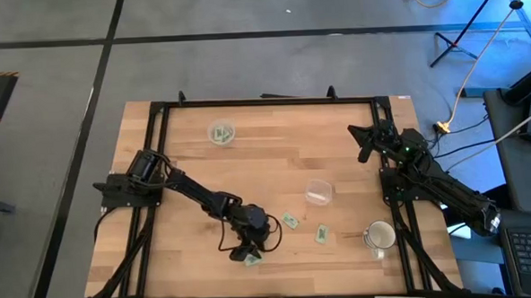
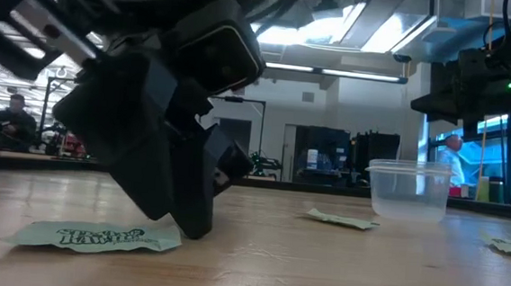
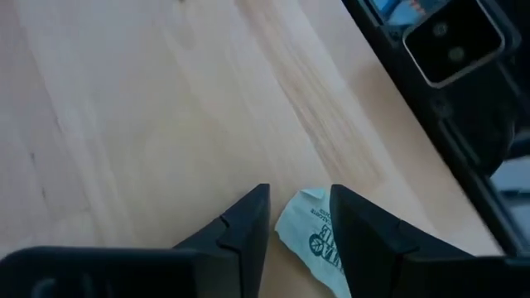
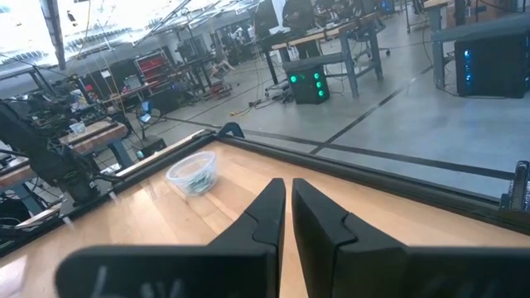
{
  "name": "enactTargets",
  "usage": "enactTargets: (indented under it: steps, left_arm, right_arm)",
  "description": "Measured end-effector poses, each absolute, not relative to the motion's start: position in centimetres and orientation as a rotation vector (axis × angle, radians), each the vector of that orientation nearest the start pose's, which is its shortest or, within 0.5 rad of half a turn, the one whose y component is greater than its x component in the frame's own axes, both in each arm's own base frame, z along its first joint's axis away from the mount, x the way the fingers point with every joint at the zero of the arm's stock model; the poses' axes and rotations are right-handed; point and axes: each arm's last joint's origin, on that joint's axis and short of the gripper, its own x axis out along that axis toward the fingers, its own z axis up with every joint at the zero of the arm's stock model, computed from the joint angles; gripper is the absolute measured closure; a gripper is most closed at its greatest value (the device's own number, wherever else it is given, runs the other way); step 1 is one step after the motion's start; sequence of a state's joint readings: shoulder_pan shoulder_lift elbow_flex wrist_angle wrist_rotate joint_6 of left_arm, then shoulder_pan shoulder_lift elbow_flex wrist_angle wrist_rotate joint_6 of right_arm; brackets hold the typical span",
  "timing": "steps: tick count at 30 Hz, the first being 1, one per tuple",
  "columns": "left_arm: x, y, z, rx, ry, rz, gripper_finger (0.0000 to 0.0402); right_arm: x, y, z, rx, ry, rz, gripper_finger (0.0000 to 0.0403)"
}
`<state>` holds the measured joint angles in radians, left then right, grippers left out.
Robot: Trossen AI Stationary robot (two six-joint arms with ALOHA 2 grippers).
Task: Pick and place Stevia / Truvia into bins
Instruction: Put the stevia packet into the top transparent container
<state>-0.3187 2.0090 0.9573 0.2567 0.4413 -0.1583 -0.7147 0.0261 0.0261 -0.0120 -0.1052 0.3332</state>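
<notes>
My left gripper (image 1: 248, 249) (image 3: 300, 192) is open, low at the table's near edge. Its fingers stand on either side of one end of a green Stevia packet (image 3: 308, 236) (image 2: 96, 236) that lies flat on the wood. Two more packets (image 1: 291, 221) (image 1: 322, 234) lie flat to its right. An empty clear cup (image 1: 319, 192) (image 2: 407, 190) stands upright mid-table. A second clear cup (image 1: 221, 132) (image 4: 193, 172), near the far edge, has green packets in it. My right gripper (image 1: 362, 149) (image 4: 288, 184) waits shut above the table's far right part. My left gripper slants down from above, and its fingertips (image 2: 191, 227) reach the table at the packet's end (image 2: 169, 237). I cannot tell whether they touch the paper. The packet lies flat on the wood.
A white mug (image 1: 380, 236) stands near the right front corner. A black frame (image 1: 263, 101) runs around the tabletop. Bare wood lies between the two cups and along the left side. People show in the room beyond the table.
</notes>
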Motion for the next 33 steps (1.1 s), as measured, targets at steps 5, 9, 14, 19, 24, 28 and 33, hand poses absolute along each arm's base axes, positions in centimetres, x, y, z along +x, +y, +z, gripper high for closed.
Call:
enactTargets:
  steps: [5, 9, 14, 19, 24, 28, 33]
  left_arm:
    - [34.65, -12.76, 9.02, -0.077, 0.867, -0.69, 0.0269]
    - [34.41, -12.66, 8.83, -0.008, 0.883, -0.685, 0.027]
    - [34.41, -12.63, 8.81, 0.038, 0.867, -0.699, 0.0281]
    - [34.41, -12.6, 8.79, 0.04, 0.868, -0.693, 0.0296]
    - [34.42, -12.56, 8.77, 0.04, 0.871, -0.683, 0.0313]
    - [34.39, -12.6, 8.75, 0.048, 0.874, -0.672, 0.0324]
    - [34.3, -12.8, 8.75, 0.074, 0.872, -0.663, 0.0329]
  right_arm:
    - [7.57, -6.17, 16.92, 0.327, -0.09, -0.606, 0.0373]
    - [7.57, -6.17, 16.92, 0.327, -0.09, -0.606, 0.0373]
    - [7.57, -6.17, 16.92, 0.33, -0.091, -0.606, 0.0373]
    - [7.57, -6.17, 16.91, 0.33, -0.091, -0.606, 0.0373]
    - [7.57, -6.17, 16.92, 0.33, -0.091, -0.606, 0.0373]
    - [7.57, -6.17, 16.92, 0.329, -0.091, -0.606, 0.0373]
    - [7.57, -6.17, 16.92, 0.327, -0.09, -0.605, 0.0373]
